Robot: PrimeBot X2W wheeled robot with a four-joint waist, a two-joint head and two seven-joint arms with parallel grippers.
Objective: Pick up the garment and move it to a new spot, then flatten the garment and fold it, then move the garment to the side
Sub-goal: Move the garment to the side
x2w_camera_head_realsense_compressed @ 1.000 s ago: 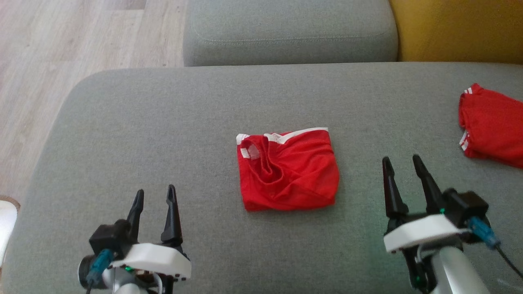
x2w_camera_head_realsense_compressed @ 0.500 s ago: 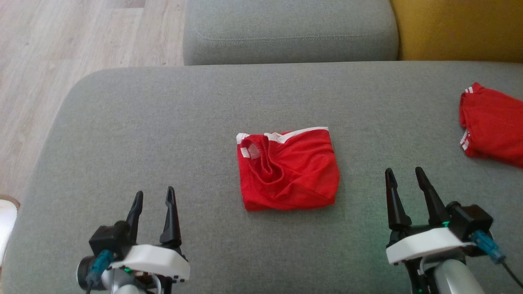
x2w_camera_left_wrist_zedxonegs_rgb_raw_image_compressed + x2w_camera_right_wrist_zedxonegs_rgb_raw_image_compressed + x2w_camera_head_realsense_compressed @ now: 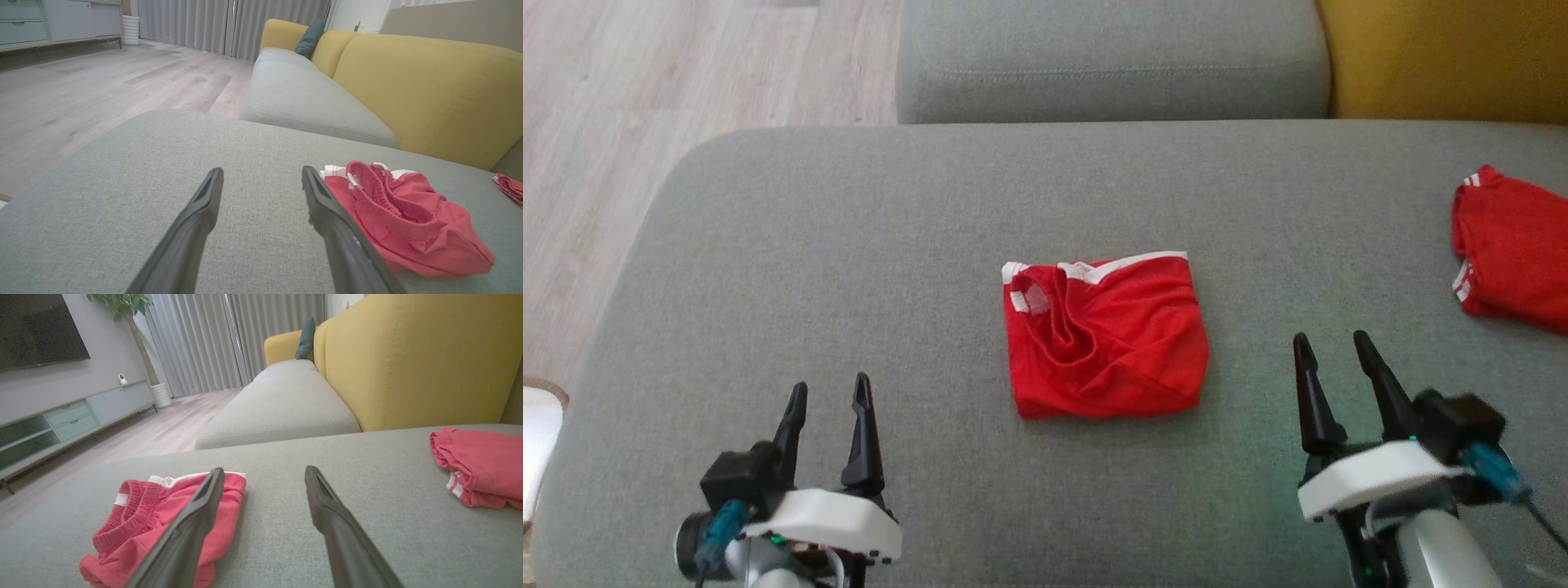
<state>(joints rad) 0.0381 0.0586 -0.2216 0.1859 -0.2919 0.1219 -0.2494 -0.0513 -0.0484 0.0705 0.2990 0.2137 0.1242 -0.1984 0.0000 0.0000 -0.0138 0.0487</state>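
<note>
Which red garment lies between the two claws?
The centre garment, with a white band along its far edge; the other garment sits far right, beyond the right claw.

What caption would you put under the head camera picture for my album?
Open left claw and right claw flank a folded bright red white-trimmed garment on a grey fabric cushion.

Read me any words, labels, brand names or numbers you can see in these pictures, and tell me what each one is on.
No text can be read in these views.
The white label by the elastic band of the red garment: too small and blurred to read.
The second red garment at the right of the cushion: white stripes, no writing to be seen.
</note>
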